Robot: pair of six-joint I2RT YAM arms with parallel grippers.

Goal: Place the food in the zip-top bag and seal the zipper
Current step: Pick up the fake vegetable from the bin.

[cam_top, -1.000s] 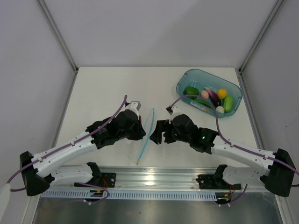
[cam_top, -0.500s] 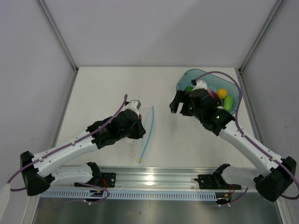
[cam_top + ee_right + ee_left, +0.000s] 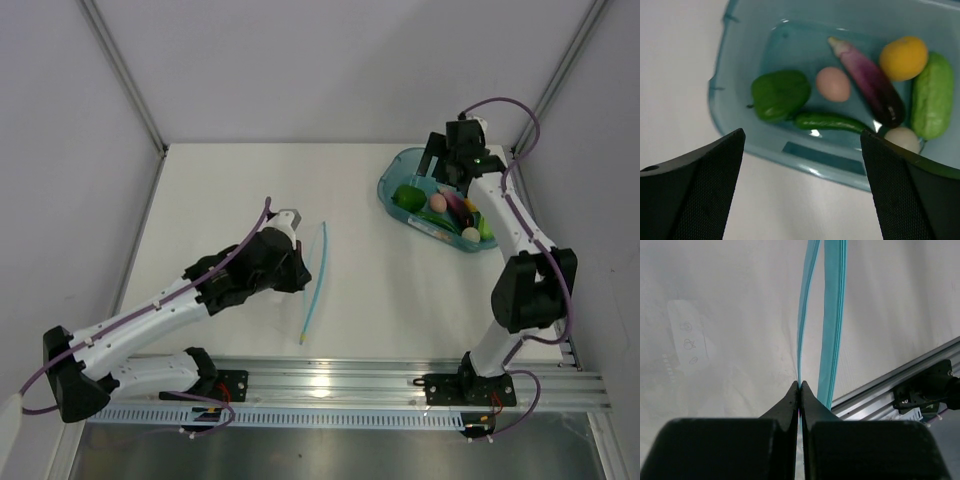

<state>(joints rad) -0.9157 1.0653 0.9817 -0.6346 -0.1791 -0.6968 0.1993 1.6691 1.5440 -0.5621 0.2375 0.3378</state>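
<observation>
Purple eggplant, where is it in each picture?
Top external: the purple eggplant lies in the teal tub, far right on the table.
Left wrist: not in it; only the zipper shows.
Right wrist: the purple eggplant sits right of the middle, slanting, in the teal tub.
Shared landmark: the pink egg just left of it.

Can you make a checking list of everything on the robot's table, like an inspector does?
Surface: white table, no spills seen.
Job's things: zip-top bag mid-table, zipper strips apart; in the teal tub: green pepper, pink egg, eggplant, orange fruit, long green vegetable.
Clutter: nothing seen.
Pincers: left pincer shut on the zipper; right pincer open above the tub.
Cables: a purple cable loops over the right pincer, another by the left.
Surroundings: plain walls, metal rail at near edge.
</observation>
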